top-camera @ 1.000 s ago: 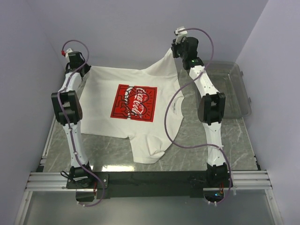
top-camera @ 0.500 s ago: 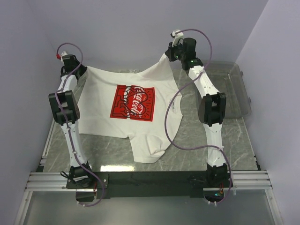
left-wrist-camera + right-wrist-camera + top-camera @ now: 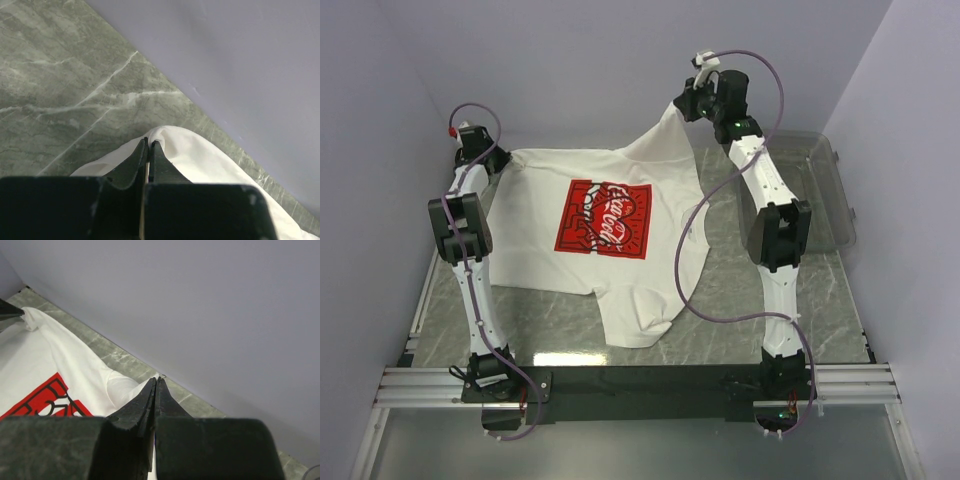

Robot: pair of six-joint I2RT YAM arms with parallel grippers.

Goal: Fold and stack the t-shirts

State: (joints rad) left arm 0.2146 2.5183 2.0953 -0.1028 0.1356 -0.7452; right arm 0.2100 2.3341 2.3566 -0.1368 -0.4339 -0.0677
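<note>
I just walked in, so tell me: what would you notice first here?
A white t-shirt with a red square picture lies spread across the middle of the table. The left gripper pinches its far left corner low down, while the right gripper pinches the far right corner up in the air. A clear bin sits at the table's right edge.

Left arm [image 3: 480, 310] and right arm [image 3: 765, 180]: white link shells, black boxy joint housings, black bases. Purple cable [image 3: 715, 300] runs loose along each arm in loops; the left one ends in a red plug [image 3: 453, 128], the right one in a white plug [image 3: 704, 60]. Small green light [image 3: 733, 127] near the right wrist. Left gripper [image 3: 149, 142] and right gripper [image 3: 156, 380]: matte black, blocky body, two thin tapered fingers [image 3: 134, 162].
</note>
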